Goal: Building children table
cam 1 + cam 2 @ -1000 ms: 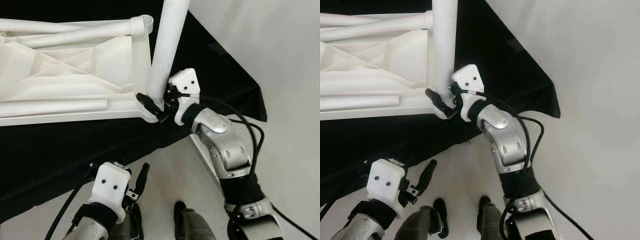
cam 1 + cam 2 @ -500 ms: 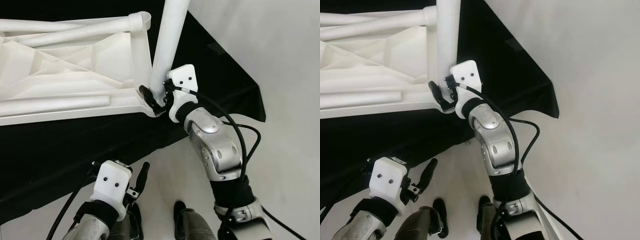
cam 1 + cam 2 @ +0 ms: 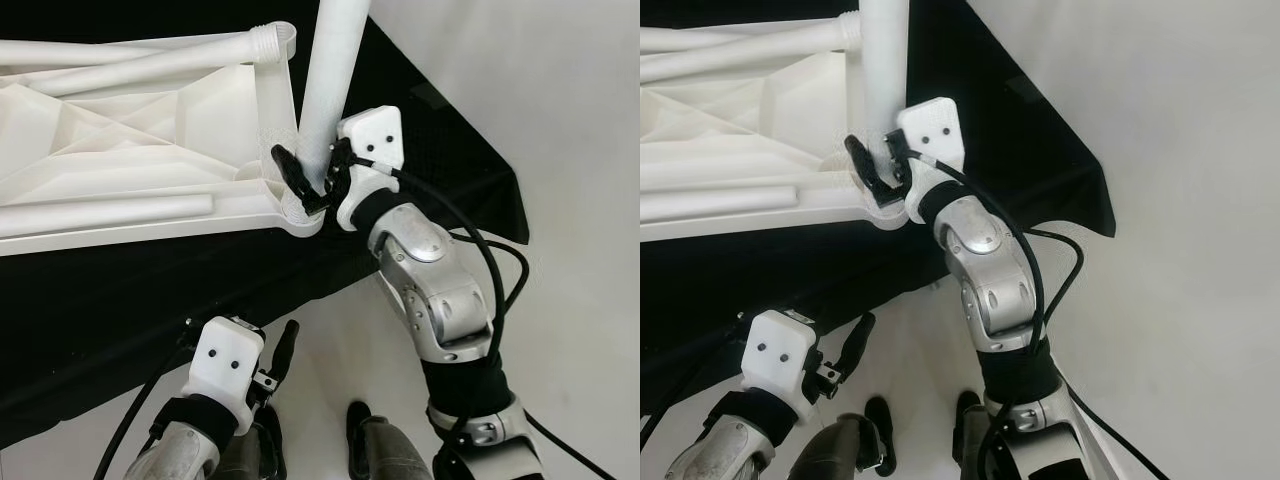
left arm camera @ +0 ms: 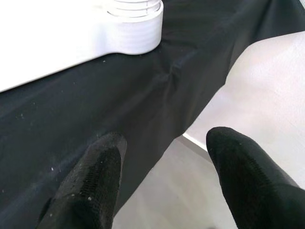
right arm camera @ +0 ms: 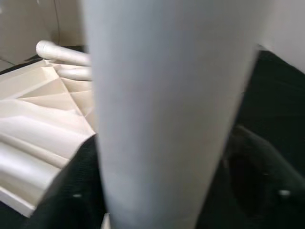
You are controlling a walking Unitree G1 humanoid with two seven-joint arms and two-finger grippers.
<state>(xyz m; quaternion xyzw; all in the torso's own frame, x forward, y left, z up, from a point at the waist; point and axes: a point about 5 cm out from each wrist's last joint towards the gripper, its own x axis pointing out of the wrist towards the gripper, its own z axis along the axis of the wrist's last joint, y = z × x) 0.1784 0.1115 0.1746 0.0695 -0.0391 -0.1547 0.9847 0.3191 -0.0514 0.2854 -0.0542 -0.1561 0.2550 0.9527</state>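
Right pincer (image 3: 312, 180) has risen, elbow bent, apparently gripping the upright white leg (image 3: 335, 70).

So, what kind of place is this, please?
Probably an indoor room used as an assembly spot: a black cloth spread on a work table, with an upturned white table top whose leg the right pincer grips.

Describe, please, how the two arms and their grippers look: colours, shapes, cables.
Both arms are silver metal with rounded joint shells and black bands. Each wrist carries a white, blocky housing with small dark screw holes. The right gripper and left gripper have long black jaws with a finely textured surface. Black cables loop loosely beside the right arm, and another runs along the left.
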